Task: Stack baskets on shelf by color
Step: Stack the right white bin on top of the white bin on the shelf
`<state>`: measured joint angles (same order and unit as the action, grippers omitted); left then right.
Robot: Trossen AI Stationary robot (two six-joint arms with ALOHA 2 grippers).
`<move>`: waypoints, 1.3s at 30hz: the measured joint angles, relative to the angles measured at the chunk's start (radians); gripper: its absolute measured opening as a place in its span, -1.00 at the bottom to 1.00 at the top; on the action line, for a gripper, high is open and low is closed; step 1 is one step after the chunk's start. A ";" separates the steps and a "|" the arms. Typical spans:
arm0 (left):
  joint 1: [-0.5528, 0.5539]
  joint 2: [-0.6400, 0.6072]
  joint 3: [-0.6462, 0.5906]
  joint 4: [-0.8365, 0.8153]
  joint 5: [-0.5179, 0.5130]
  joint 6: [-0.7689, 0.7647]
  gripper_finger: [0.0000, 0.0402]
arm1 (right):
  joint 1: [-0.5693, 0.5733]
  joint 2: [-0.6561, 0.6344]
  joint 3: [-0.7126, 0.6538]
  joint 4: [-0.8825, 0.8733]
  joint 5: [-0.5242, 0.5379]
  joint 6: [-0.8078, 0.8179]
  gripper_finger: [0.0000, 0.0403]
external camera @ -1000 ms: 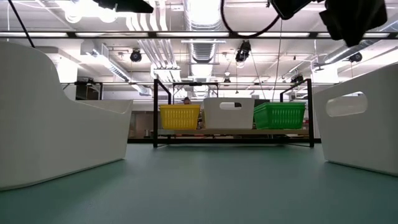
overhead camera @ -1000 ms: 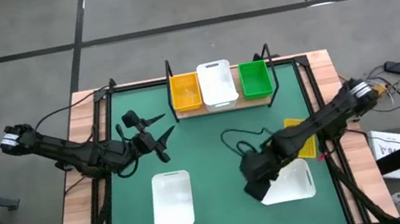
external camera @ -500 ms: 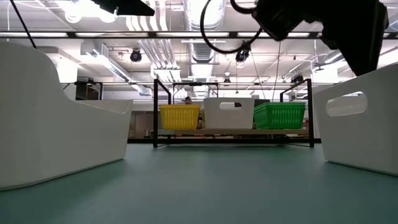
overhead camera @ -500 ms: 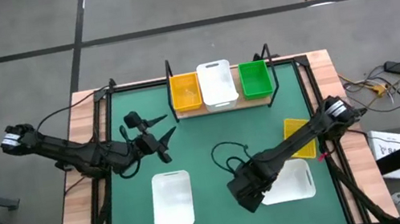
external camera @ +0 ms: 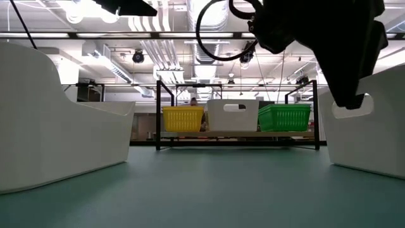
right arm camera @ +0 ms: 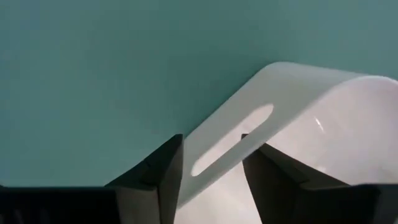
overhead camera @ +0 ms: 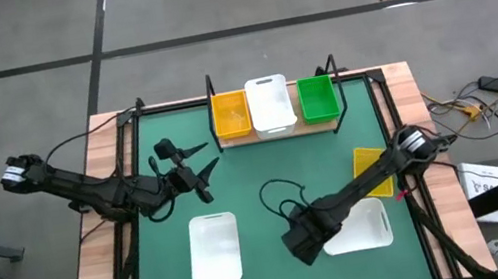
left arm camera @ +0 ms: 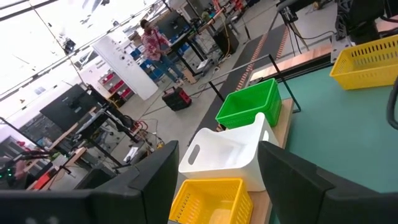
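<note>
A workshop floor of grey concrete surrounds a wooden table covered by a green mat. From above, the right gripper has slid in the last second from over the near-right white basket to that basket's left end wall (its handle end), which suggests a grasp is being lined up. Well beyond the gripper, at the table's far edge, the shelf carries a yellow basket, a white one and a green one side by side. A second yellow basket lies behind the white one, partly under the right arm. The left gripper hovers unmoved, with another white basket just in front of it.

At table height, the dark right gripper now hangs down over the white basket's handle slot.

The left wrist camera looks past its spread fingers at the shelf baskets; nothing is between them.

The right wrist camera shows its fingers parted, straddling the basket wall beside the slot, not yet closed on it. The mat between there and the shelf appears free.
</note>
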<state>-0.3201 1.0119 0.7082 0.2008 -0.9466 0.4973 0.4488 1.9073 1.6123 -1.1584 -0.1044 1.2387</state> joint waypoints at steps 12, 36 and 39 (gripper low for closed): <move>0.000 0.000 0.000 0.000 0.000 0.000 0.01 | 0.001 0.025 0.000 0.035 0.018 -0.036 -0.66; 0.000 0.000 0.000 0.000 0.000 0.000 0.01 | 0.114 -0.024 0.214 -0.131 0.057 -0.727 -0.96; 0.000 0.000 0.000 0.000 0.000 0.000 0.01 | 0.125 -0.025 0.275 -0.190 0.129 -0.804 -0.96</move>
<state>-0.3201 1.0119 0.7082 0.2010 -0.9466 0.4973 0.5734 1.8828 1.8874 -1.3481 0.0251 0.4342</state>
